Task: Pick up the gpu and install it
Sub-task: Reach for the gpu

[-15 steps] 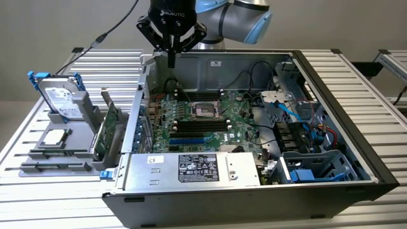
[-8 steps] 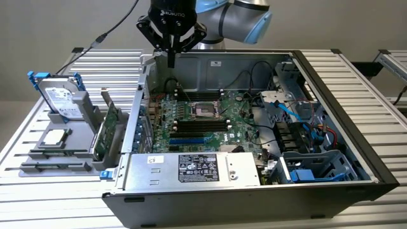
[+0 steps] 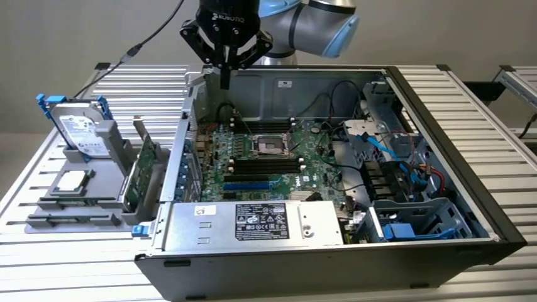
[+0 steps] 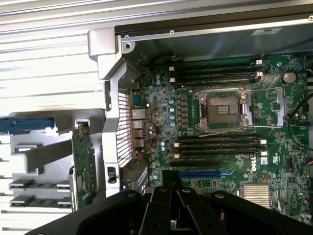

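Green gpu [image 3: 144,167] stands on edge in a slot of the grey holder [image 3: 75,220], on the exterior view's left of the open computer case [image 3: 457,145], just beside the case's side wall. Nothing is gripping it. The wrist view has the same card [image 4: 83,166] upright beside the case's perforated rear panel. On the same holder, a small square silver CPU chip [image 3: 71,181] lies flat. A silver hard drive [image 3: 80,129] in a blue frame leans upright behind it.

Inside the case the green motherboard [image 3: 268,160] lies flat, with the CPU socket [image 3: 270,145] near its middle and black memory slots next to it. The silver power supply [image 3: 251,223] sits along the case's near edge.

End effector [image 3: 225,80] hangs above the far corner of the case on the exterior view's left, fingers pinched together, empty, pointing straight down. It is well apart from the gpu. From the wrist view its black fingers [image 4: 164,205] meet over the motherboard. Everything sits on a slatted metal bench [image 3: 75,277].
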`<action>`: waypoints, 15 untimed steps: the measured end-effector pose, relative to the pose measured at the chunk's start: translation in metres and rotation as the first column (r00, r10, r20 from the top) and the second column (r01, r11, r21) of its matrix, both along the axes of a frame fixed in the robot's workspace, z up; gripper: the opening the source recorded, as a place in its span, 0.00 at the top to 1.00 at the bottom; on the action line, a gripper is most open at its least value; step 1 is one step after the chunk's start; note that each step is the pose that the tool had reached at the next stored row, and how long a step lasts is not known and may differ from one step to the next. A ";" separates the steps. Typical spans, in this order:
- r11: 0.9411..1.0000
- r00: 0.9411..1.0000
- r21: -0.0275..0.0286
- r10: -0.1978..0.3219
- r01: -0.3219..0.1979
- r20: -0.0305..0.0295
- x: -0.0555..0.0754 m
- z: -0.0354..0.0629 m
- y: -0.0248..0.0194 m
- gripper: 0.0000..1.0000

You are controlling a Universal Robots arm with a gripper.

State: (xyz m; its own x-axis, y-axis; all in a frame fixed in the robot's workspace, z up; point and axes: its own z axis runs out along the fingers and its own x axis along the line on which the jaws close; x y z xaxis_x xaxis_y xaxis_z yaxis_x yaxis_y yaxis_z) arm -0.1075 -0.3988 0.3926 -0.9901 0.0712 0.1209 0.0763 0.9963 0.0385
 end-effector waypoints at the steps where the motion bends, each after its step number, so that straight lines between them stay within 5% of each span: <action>1: 1.000 1.000 0.000 0.000 0.000 -0.003 0.000 0.0000 0.0000 0.89; 13: 1.000 1.000 0.000 0.000 0.000 -0.008 0.001 0.0000 0.0000 0.89; 15: 1.000 1.000 0.000 0.000 0.000 -0.029 0.003 0.0000 0.0000 0.89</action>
State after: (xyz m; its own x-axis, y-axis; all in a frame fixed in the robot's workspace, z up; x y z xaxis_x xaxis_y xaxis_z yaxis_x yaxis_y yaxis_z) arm -0.1046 -0.3988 0.3926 -0.9862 0.0712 0.1495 0.0774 0.9963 0.0362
